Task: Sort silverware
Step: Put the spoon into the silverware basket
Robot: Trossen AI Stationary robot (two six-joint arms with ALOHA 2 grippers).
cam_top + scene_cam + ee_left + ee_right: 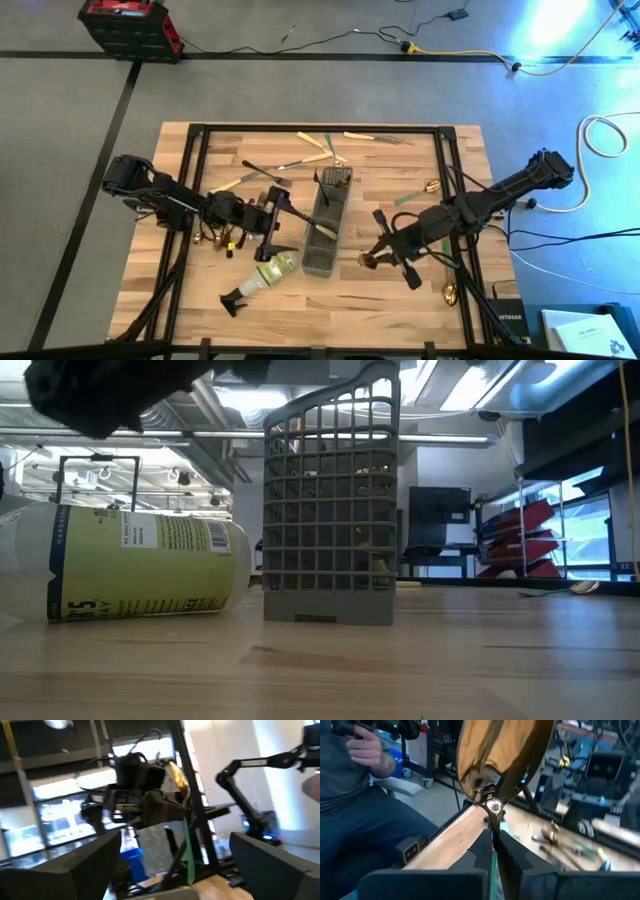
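The grey mesh caddy (328, 225) (330, 510) stands in the middle of the table. My right gripper (383, 250) (493, 837) hovers just right of it, shut on a gold spoon with a green handle (495, 760) (179, 775). On the caddy's left side my left gripper (283, 222) (175, 852) is open with nothing between its fingers. More silverware (318, 150) lies scattered flat along the table's far part. A small cluster of silverware (215, 240) lies under the left arm. My right gripper pinches the spoon at its neck (493, 817), where the gold bowl meets the green handle, between its two fingers. The fingers come nearly level from the table's right and lie across the spoon. The spoon is lifted clear, roughly upright, with the bowl up and the green handle (189, 857) below.
A clear spray bottle (262, 278) (130, 565) lies on its side at the near left of the caddy. Gold spoons (432, 186) lie right of the right gripper and near the front right edge (450, 293). A black frame (440, 150) runs around the table. A seated person (360, 795) shows beyond the table.
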